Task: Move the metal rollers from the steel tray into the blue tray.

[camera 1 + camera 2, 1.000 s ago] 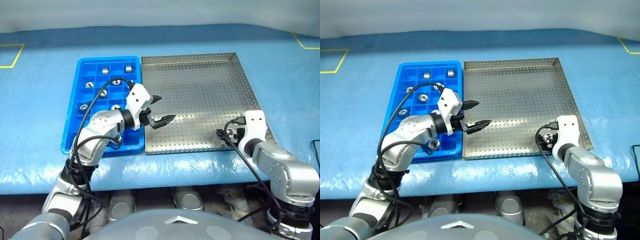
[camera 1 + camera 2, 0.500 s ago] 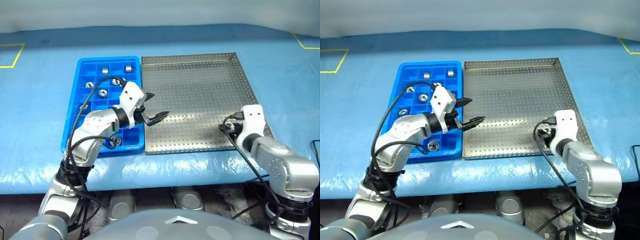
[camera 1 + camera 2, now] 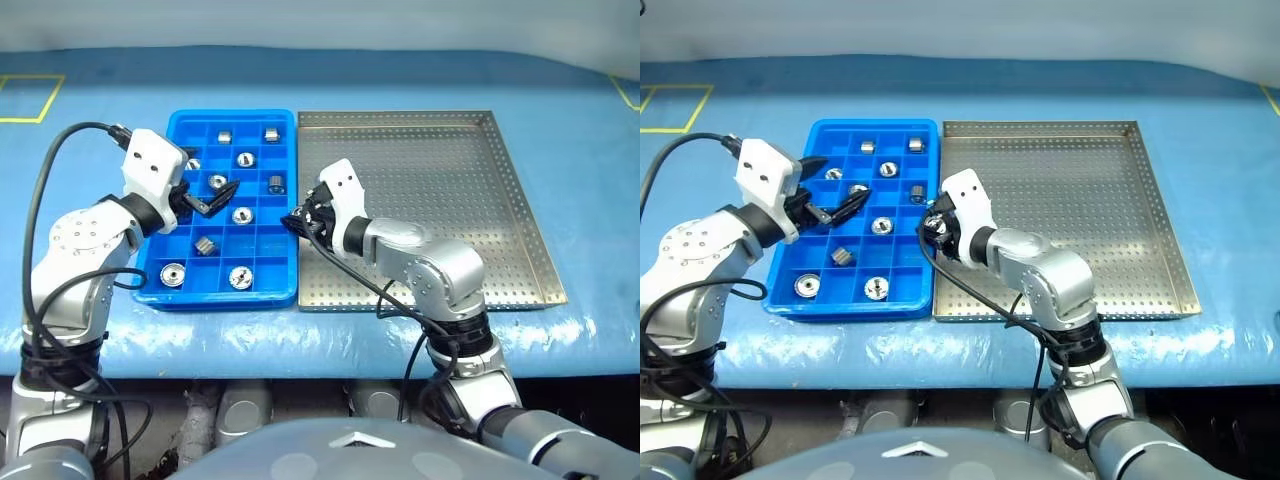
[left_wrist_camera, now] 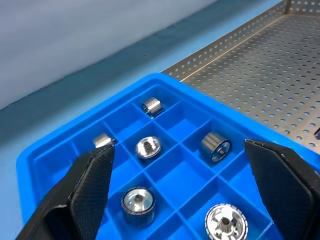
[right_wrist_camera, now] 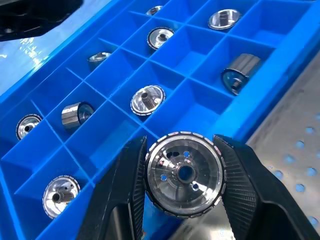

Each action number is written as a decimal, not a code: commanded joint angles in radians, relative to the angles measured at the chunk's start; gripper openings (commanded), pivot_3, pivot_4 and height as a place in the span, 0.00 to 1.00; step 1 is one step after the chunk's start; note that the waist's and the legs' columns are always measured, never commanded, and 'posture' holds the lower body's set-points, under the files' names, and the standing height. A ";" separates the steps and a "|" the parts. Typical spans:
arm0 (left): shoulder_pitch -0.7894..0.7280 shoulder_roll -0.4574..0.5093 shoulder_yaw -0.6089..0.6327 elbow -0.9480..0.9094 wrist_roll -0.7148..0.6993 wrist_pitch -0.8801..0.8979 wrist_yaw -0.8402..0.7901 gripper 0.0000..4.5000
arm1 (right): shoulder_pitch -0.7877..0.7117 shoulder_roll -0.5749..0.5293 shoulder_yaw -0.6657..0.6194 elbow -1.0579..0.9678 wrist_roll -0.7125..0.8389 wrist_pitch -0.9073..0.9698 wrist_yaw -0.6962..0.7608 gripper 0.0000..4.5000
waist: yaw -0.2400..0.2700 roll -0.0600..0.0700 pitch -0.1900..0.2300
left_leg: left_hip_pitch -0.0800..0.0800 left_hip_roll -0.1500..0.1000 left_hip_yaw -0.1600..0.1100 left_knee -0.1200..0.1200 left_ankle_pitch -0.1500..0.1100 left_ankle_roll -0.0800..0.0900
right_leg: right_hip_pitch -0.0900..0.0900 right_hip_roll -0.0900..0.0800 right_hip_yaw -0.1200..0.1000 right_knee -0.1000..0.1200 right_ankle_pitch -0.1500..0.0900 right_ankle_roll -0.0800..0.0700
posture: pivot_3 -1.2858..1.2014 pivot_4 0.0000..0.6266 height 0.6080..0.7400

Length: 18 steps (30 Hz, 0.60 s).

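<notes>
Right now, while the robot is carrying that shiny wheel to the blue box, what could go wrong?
The right gripper pinches the roller only by its round rim, so it might slip and fall. It hangs at the edge of the blue tray, so it could land back on the steel tray. Many compartments hold rollers already, and the open left gripper hovers nearby, so the arms could bump.

Silver arms; white wrist housings; black ribbed fingers (image 5: 244, 182); looping black cables.

**Where my cameras look**

My two head eyes look forward and down, sharing both trays. My left wrist camera hovers close over the blue tray (image 4: 50, 165); my right wrist camera sits closer, facing the same compartments.
</notes>
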 commanded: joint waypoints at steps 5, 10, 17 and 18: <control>0.040 -0.037 0.010 -0.104 -0.024 0.040 0.045 1.00 | -0.037 0.020 0.028 0.029 0.002 -0.053 0.037 0.38 | 0.023 0.000 0.000 | 0.001 0.001 -0.001 0.000 0.000 0.000 | 0.000 0.001 -0.001 0.002 0.000 0.000 | 0.57 0.24 1.00; 0.032 -0.045 -0.003 -0.094 -0.028 0.041 0.052 1.00 | -0.039 0.029 0.056 0.035 -0.004 -0.059 0.043 0.38 | 0.026 0.000 0.000 | 0.002 0.001 -0.001 0.001 0.001 -0.001 | 0.000 0.001 -0.001 0.003 0.000 0.000 | 0.57 0.24 1.00; 0.002 -0.055 -0.035 -0.068 -0.034 0.038 0.043 1.00 | -0.020 0.021 0.072 -0.002 -0.031 -0.140 0.045 0.80 | 0.026 0.000 0.000 | 0.002 0.001 -0.001 0.001 0.001 -0.001 | 0.000 0.001 -0.001 0.003 0.000 0.000 | 0.56 0.24 1.00; -0.002 -0.059 -0.043 -0.064 -0.034 0.035 0.041 1.00 | -0.015 0.019 0.065 -0.021 -0.029 -0.151 0.044 0.80 | 0.025 0.000 0.000 | 0.002 0.001 -0.001 0.001 0.001 -0.001 | 0.000 0.001 -0.001 0.003 0.000 0.000 | 0.55 0.24 1.00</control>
